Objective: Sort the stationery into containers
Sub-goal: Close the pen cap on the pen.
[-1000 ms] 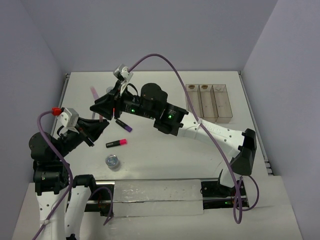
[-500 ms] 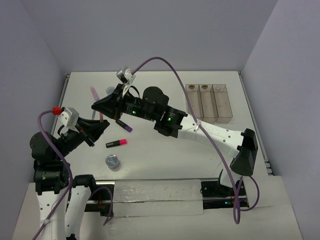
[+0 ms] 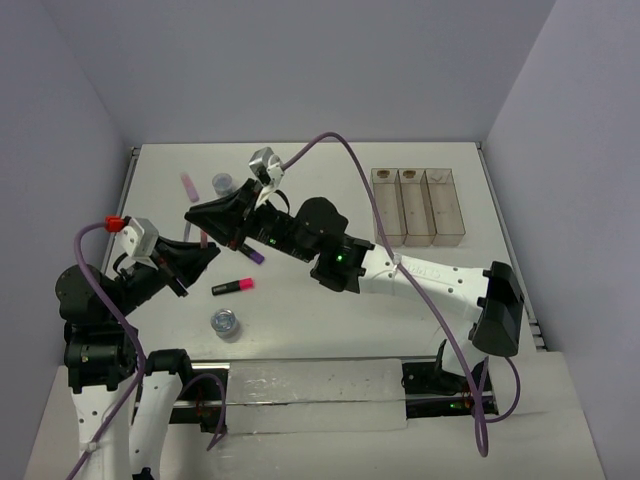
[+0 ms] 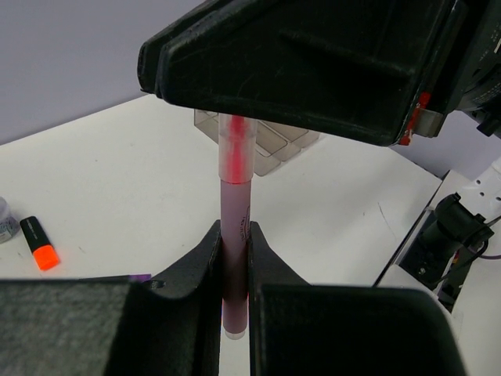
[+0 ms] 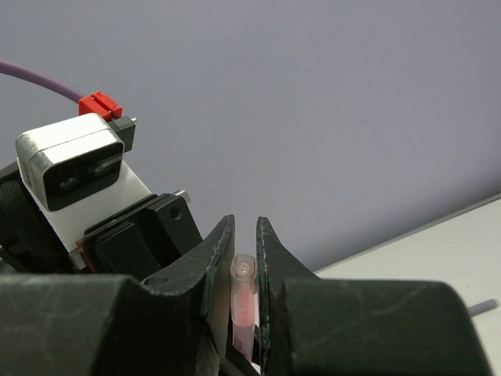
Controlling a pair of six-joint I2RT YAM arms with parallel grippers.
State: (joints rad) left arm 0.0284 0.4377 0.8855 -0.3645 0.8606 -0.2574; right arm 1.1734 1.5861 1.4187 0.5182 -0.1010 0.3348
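White table (image 3: 300,320) — pale lavender walls (image 3: 300,60) on three sides; translucent strip (image 3: 310,395) along near edge.

This is a robotics lab cell, set up as a test enclosure. A white table (image 3: 330,320) is boxed in on three sides by plain lavender-grey walls (image 3: 300,60). Two robot arms, the left arm (image 3: 95,300) and the right arm (image 3: 430,272), are bolted at its near edge. A purple cable (image 3: 340,140) loops above them, green status lights (image 3: 339,256) glow on a joint, and a small boxed camera (image 5: 70,160) rides on a wrist. On the table lie a highlighter (image 3: 232,287), a round pot (image 3: 224,323) and a row of clear bins (image 3: 418,205).
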